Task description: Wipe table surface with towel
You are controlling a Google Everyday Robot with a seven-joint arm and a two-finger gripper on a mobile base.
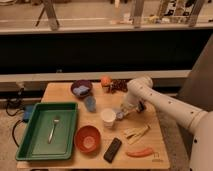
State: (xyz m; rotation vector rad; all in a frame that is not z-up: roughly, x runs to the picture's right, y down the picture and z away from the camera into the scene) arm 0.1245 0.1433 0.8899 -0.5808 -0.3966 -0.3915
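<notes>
The counter point(57, 93), a pale wooden top with rounded corners, fills the lower middle of the view. At its far left edge a small blue box point(27, 113) sits among dark cables. Next comes a rectangular green plastic tray point(35, 142) with a raised rim, and a metal fork point(53, 128) lies lengthwise in it. Behind the tray's right corner stands a round purple bowl point(81, 89) holding something blue. Just in front of that bowl stands a translucent blue cup point(90, 103). Nearer the front edge is a glossy red-orange bowl point(88, 138), with a white paper cup point(108, 117) upright just behind its right side. A flat black rectangular slab point(112, 149) lies tilted near the front.

At the back sit an orange round fruit point(105, 81) and a dark reddish cluster point(119, 86). The end effector point(121, 114) hangs low just right of the white cup, at a small pale wad point(119, 115) that may be the towel. The end effector is shut, but I cannot tell whether it is holding the wad. Pale yellow strips point(136, 133) and a smooth orange-red tapered piece point(140, 152) lie further right. The smooth white arm point(165, 102) slants in from the right.
</notes>
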